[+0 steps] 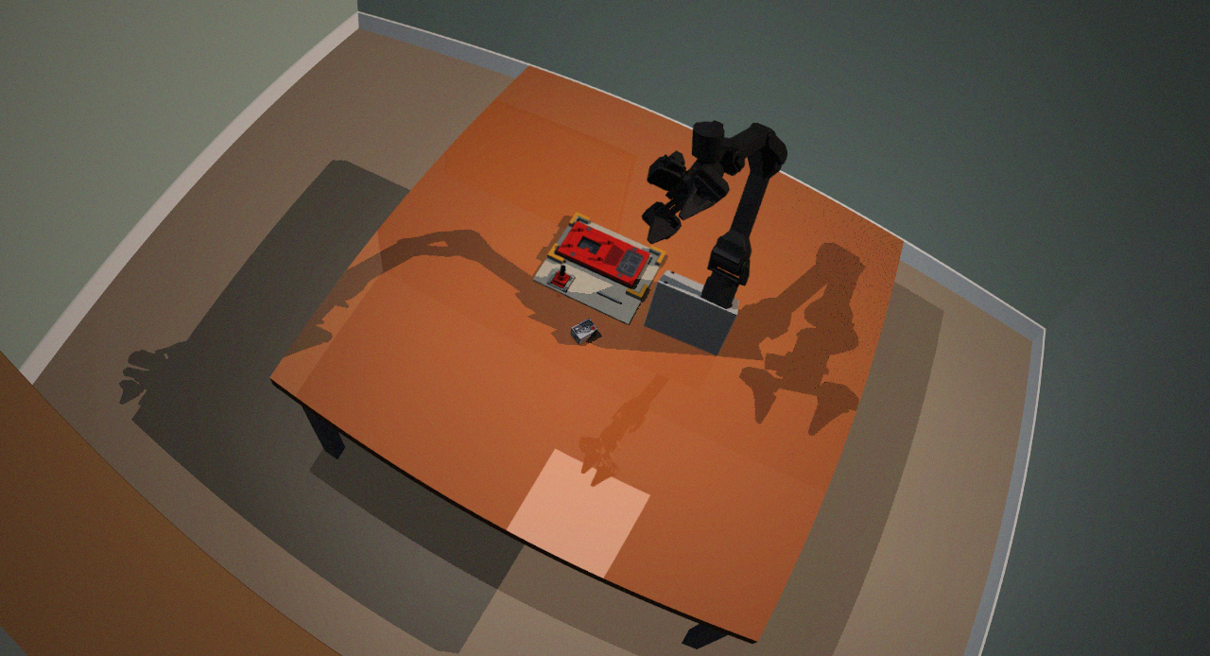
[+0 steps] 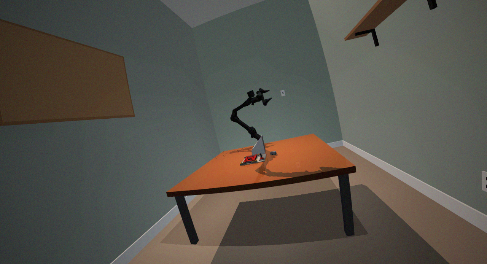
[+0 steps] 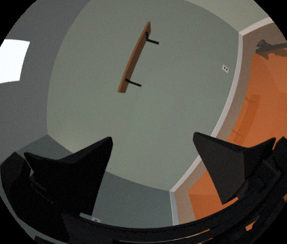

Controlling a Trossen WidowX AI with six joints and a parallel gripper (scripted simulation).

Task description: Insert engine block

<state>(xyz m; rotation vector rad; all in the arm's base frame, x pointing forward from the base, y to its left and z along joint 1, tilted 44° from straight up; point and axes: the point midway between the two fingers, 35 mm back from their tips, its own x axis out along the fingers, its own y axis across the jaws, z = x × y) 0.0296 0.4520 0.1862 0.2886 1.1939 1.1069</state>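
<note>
The engine block (image 1: 583,331) (image 2: 273,153) is a small grey block lying on the orange table (image 1: 440,339) (image 2: 306,150), off the plate. The red car body (image 1: 606,257) (image 2: 250,159) lies on a light plate (image 1: 624,313) between yellow corner pieces. The dark opening (image 1: 589,245) shows in its top, with no block seen in it. The rib and the block's slot side are too small to tell. My gripper (image 1: 671,229) (image 2: 270,94) (image 3: 153,139) is wide open and empty, high above the table. In the wrist view it faces a wall, and neither block nor car body shows.
A red piece with a dark upright knob (image 1: 561,276) (image 2: 261,156) stands on the plate, near a thin dark rod (image 1: 609,298). A grey wedge-shaped stand (image 1: 689,316) (image 2: 259,146) rises at the arm's base beside the plate. A wall shelf (image 2: 384,15) (image 3: 135,57) is far off.
</note>
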